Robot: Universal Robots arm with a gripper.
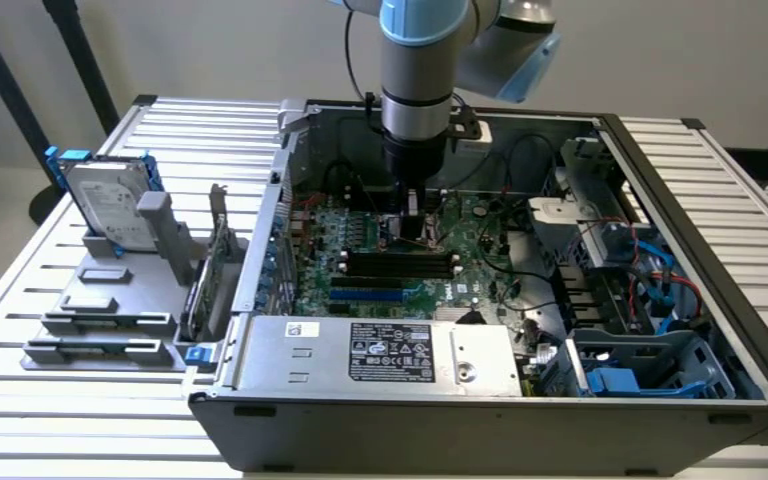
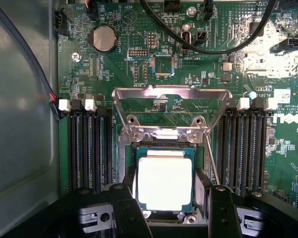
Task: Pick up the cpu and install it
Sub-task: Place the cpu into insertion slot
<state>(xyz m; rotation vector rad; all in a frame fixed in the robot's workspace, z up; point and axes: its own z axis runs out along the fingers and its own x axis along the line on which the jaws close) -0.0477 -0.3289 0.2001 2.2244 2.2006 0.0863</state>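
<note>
Gripper [image 1: 418, 232] hangs low inside open computer case [image 1: 491, 430], directly above motherboard [image 2: 228, 74]. Cpu [image 2: 165, 183] lies flat and square in socket [image 2: 202, 186], silver top up, just under gripper. Load plate [image 2: 171, 94] stands hinged back, so socket is exposed for seating. Gripper clamped on cpu or free of it: cannot tell.

cpu [image 2: 165, 184] markings prob. lost in glare, one edge behind fingers [image 2: 123, 208], arm [image 1: 422, 60] cut off by ext. view's edge
</note>
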